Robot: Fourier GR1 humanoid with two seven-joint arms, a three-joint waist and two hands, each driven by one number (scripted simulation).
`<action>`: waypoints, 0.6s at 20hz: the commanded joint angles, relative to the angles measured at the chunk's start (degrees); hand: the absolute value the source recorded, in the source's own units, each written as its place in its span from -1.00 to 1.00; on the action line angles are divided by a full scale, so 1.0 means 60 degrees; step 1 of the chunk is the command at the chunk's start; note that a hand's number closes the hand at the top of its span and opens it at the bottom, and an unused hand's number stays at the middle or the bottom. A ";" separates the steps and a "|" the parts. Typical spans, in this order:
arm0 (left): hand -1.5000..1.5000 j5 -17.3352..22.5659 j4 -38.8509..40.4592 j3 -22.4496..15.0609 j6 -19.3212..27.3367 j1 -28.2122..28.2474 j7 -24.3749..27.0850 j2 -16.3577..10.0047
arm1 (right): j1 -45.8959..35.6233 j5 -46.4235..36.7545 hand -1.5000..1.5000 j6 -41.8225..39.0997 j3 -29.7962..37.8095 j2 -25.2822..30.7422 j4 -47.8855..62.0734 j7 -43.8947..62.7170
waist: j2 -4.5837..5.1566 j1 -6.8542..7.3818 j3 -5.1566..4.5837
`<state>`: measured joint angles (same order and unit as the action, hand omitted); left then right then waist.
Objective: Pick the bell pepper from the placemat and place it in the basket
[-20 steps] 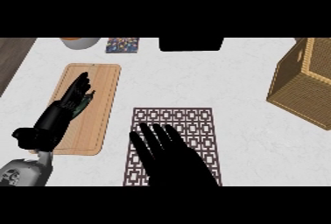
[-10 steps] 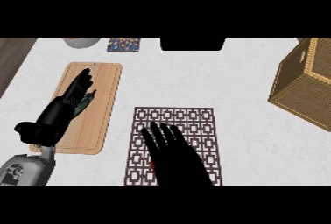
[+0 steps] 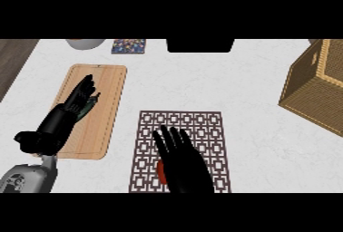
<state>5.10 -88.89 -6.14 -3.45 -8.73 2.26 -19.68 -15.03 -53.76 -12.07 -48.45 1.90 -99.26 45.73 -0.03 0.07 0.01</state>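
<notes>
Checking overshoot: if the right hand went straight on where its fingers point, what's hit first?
Nothing close: ahead of the right hand lie only the far end of the placemat and bare counter, then probably the small patterned tile at the back edge. Hand height is unclear.

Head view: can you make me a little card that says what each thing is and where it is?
pepper: red, on the placemat, mostly hidden by the right hand
placemat: brown pattern, low in the middle of the counter
right hand: open, fingers straight, over the pepper and placemat
left hand: open, resting over the board at the left
board: wooden, left of the placemat
basket: woven, at the right edge, apart from the placemat
pepper in basket: not yet
</notes>
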 commanded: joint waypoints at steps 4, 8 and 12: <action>0.00 -0.0503 0.0073 0.0227 -0.0068 -0.0347 -0.0253 0.0491 | 0.0286 -0.0134 -1.00 0.0336 -0.0159 -0.0305 0.0333 -0.0658 | 0.0001 -0.0010 -0.0001; 0.00 -0.0618 0.0122 0.0500 -0.0338 -0.0331 -0.0208 0.0511 | -0.0071 0.0089 -1.00 0.0825 -0.0660 -0.0312 0.0416 -0.0200 | 0.0001 0.0003 -0.0002; 0.00 -0.0712 0.0356 0.0639 -0.0563 -0.0605 -0.0386 0.0662 | -0.0912 0.0689 -1.00 0.0015 -0.0002 -0.0315 0.0376 0.0214 | 0.0004 0.0006 -0.0002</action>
<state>2.19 -88.60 -2.98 -6.31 -10.28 0.32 -16.73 -17.29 -52.00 -9.81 -48.61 0.17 -96.36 43.65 -0.01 0.12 0.00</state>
